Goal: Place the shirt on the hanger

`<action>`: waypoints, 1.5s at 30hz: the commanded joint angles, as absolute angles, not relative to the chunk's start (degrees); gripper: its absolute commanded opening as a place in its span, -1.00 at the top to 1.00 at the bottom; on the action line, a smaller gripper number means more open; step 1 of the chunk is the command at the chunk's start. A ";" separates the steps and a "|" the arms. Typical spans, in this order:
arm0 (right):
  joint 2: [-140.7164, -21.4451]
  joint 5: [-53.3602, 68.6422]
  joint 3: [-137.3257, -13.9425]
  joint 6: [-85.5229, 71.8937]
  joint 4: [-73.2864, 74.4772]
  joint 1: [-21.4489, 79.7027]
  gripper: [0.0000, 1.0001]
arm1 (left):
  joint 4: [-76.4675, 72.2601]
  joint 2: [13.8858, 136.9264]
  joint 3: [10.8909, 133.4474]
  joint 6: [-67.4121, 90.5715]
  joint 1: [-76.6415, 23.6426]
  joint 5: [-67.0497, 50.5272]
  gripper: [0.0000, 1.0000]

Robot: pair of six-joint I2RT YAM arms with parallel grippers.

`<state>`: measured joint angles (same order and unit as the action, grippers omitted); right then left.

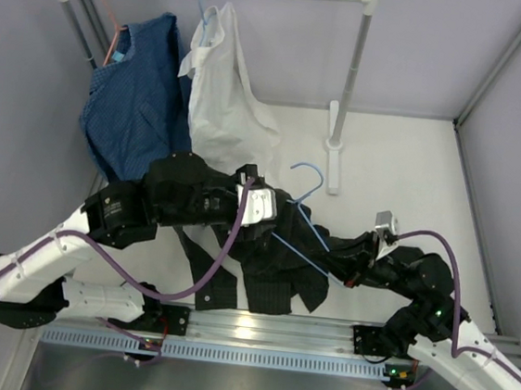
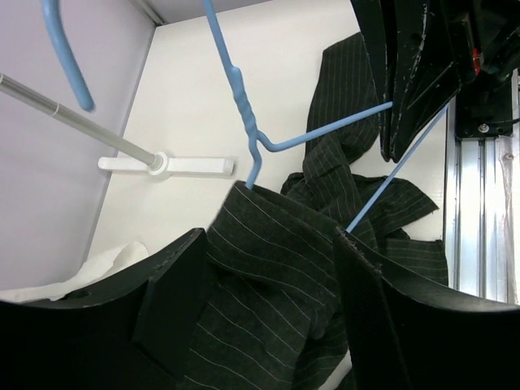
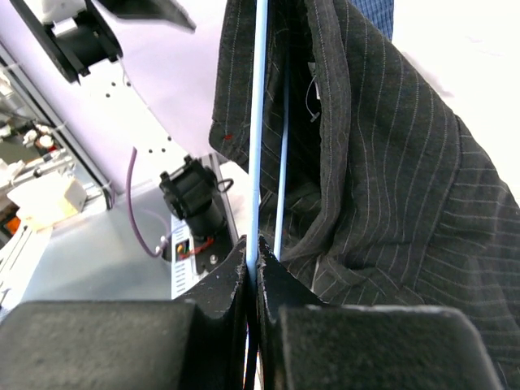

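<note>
One shoulder of the hanger [image 2: 244,106] already sits inside the shirt [image 2: 276,276], so the dressing step looks partly done. The right jaws are pinched tight on the hanger's wire and hold the frame off the bench [image 1: 404,163], with pinstriped cloth hanging just beyond their tips. The left jaws stand wide. Collar cloth fills the space between them, and the hanger's twisted neck rises just ahead; whether they press the cloth I cannot tell. Much of the shirt droops below the left jaws. Next, I judge, the other shoulder needs drawing over the bare wire toward the right jaws without pulling the seated side off.
</note>
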<state>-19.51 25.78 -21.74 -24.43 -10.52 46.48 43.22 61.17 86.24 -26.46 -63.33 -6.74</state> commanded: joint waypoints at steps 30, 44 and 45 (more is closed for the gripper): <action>-16.88 29.18 -24.08 -20.83 -7.21 47.29 1.00 | 47.37 59.68 85.61 -30.05 -58.97 -11.16 -0.57; -15.82 31.82 -24.26 -20.48 -7.38 47.37 1.00 | 45.53 64.59 83.93 -36.38 -58.97 -3.95 -0.01; -15.65 31.82 -24.26 -20.48 -7.47 47.29 1.00 | 45.44 64.95 84.11 -36.39 -59.06 -4.30 0.03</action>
